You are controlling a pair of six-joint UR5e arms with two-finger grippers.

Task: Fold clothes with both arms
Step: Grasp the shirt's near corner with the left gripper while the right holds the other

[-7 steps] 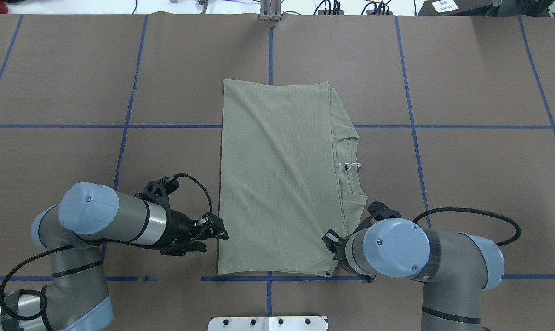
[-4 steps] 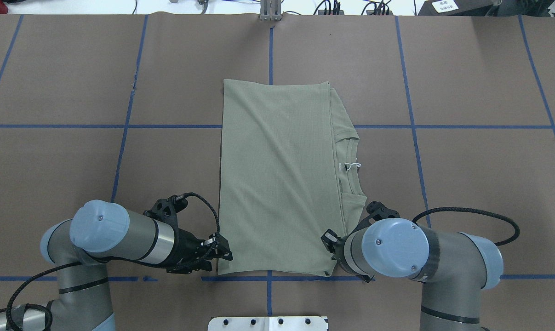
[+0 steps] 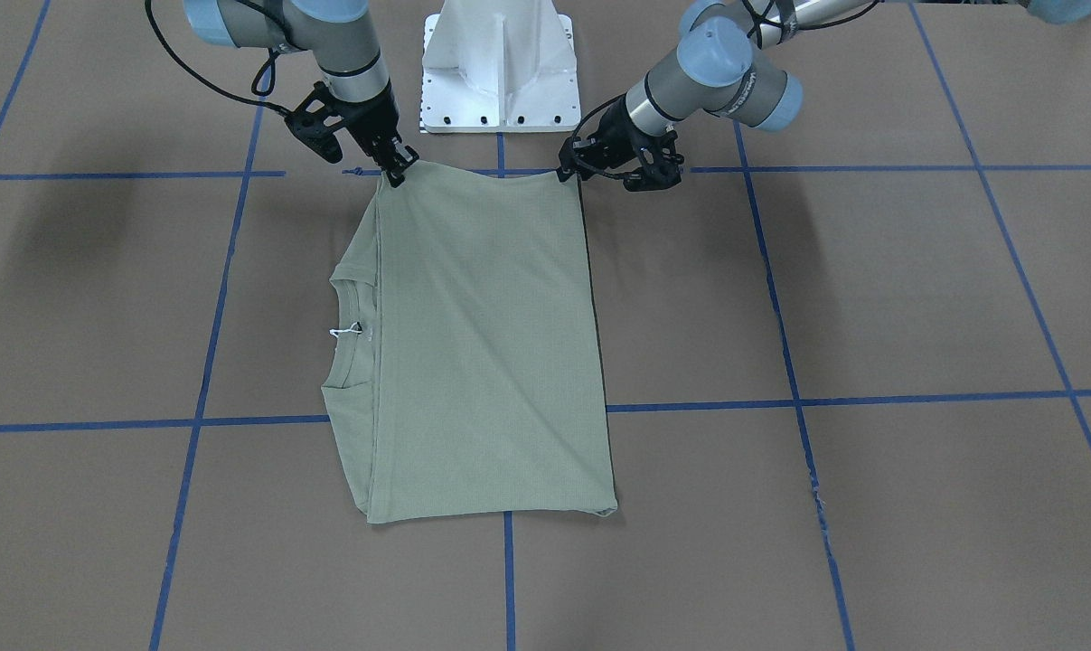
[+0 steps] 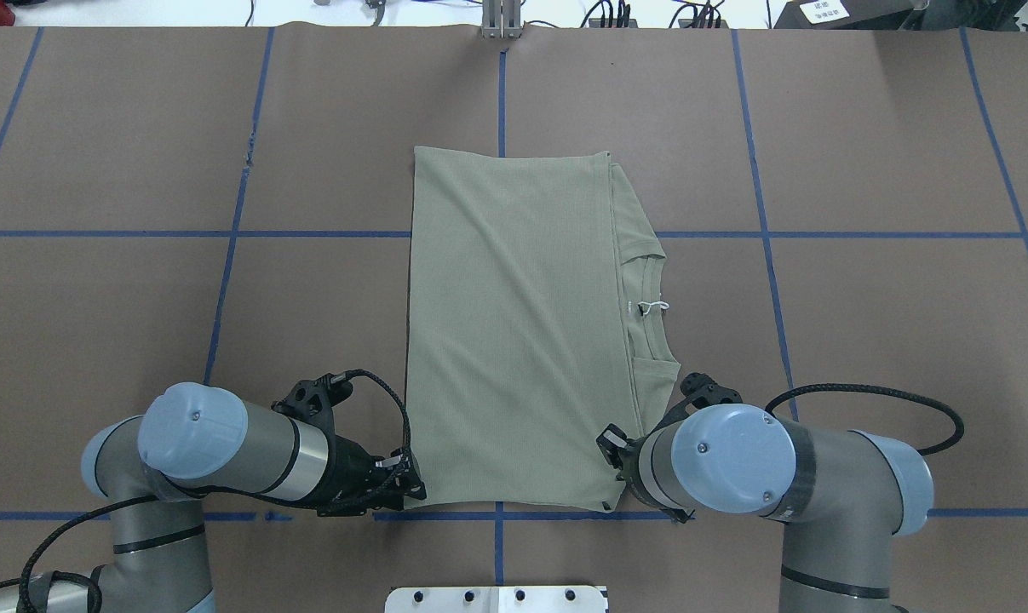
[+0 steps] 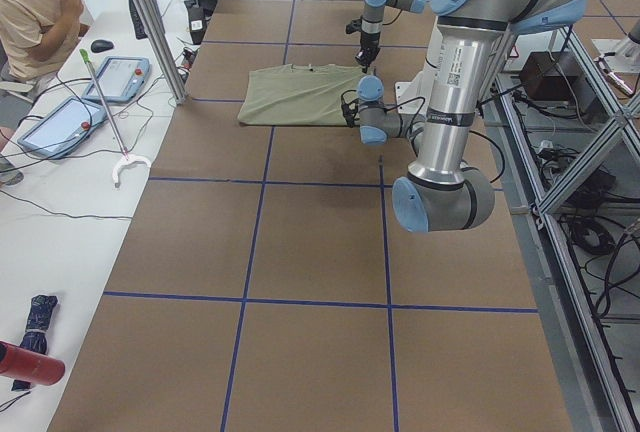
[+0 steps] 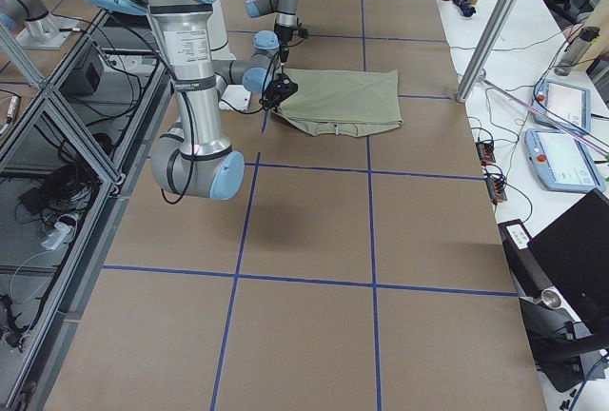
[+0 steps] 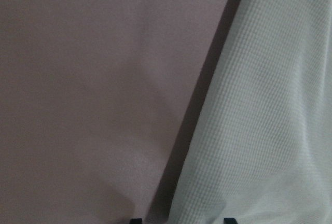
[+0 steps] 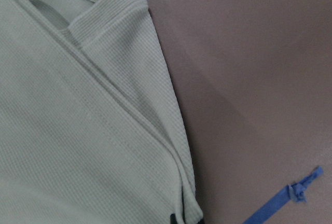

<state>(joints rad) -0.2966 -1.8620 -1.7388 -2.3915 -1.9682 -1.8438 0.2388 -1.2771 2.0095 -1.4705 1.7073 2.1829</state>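
Observation:
The sage-green shirt (image 4: 514, 340) lies folded into a long rectangle on the brown table (image 4: 863, 340). Its ribbed collar (image 4: 650, 289) and white string tag (image 4: 652, 306) stick out on the right side. My left gripper (image 4: 411, 491) is low at the shirt's near-left corner. It is open, and in the left wrist view the shirt's edge (image 7: 270, 130) lies between the two fingertips. My right gripper (image 3: 397, 172) is at the near-right corner, hidden under its wrist in the overhead view. It is shut on the shirt's corner (image 8: 181, 203).
The white base pedestal (image 3: 500, 63) stands just in front of the shirt's near edge. Blue tape lines (image 4: 760, 213) grid the table. A metal post (image 4: 502, 21) stands at the far edge. An operator (image 5: 35, 2) sits beyond it beside tablets (image 5: 120, 77).
My left arm has swung toward the robot's base along the shirt's left edge, bringing its gripper down to the near-left corner. The right arm and the shirt have not moved.

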